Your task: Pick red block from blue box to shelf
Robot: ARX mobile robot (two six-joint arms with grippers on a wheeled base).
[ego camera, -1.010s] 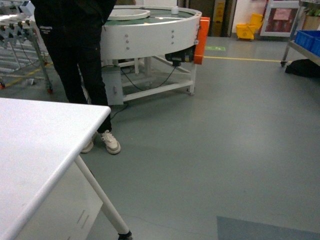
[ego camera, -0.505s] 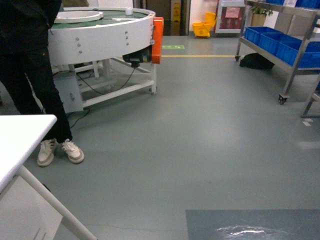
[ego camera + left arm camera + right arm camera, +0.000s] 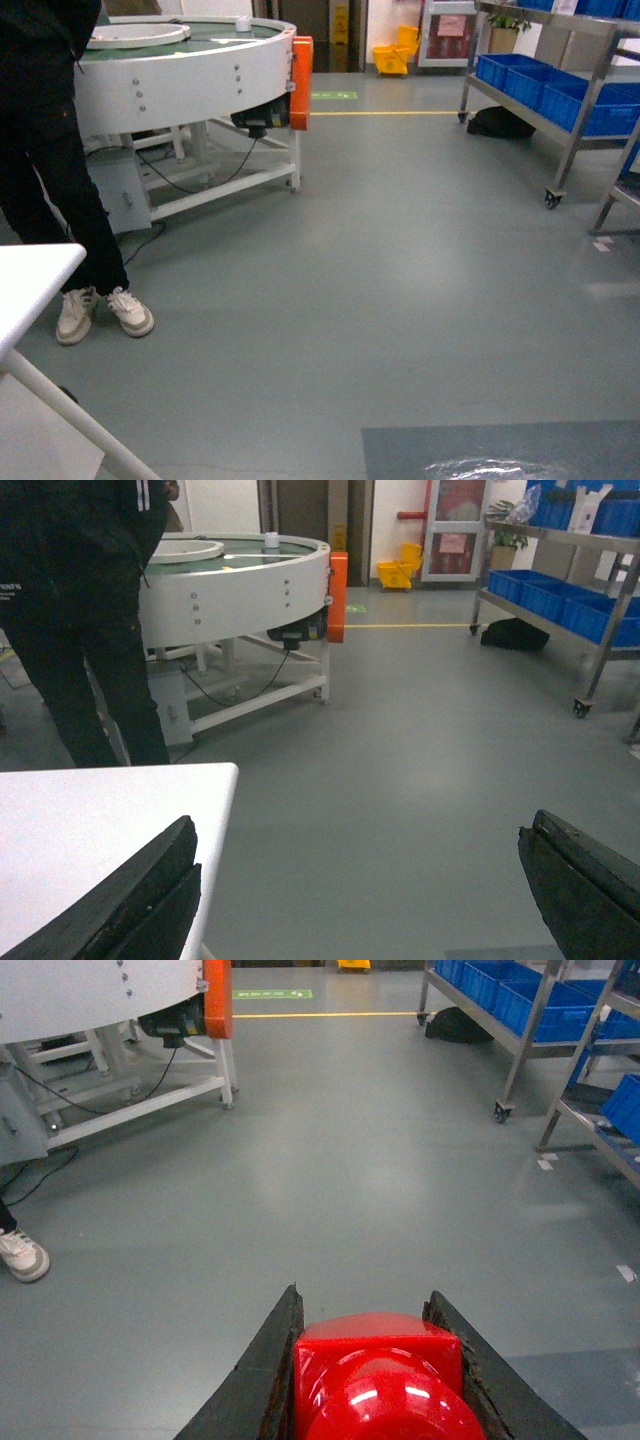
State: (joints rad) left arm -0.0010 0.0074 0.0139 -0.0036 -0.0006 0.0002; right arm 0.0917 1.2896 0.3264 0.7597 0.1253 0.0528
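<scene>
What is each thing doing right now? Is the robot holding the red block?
red block: gripped, off the ground.
right end effector: shut on the red block.
left end effector: open, empty.
shelf: standing ahead on the right, blue crates on it.
person: standing by the white table.

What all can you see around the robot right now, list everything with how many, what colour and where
red block: one, glossy red, clamped in the right hand, seen in the right wrist view
shelves: two, steel, one on castors far right, one nearer at the right edge
crates: several, dark blue, on the shelves
round conveyor table: one, white with an orange end panel, far left
white table: one, near left
person: one, in black with pale trainers, standing left
mop bucket: one, yellow, far back
black bag: one, on the floor under the far shelf
left hand: open, empty
right hand: shut on the red block
</scene>
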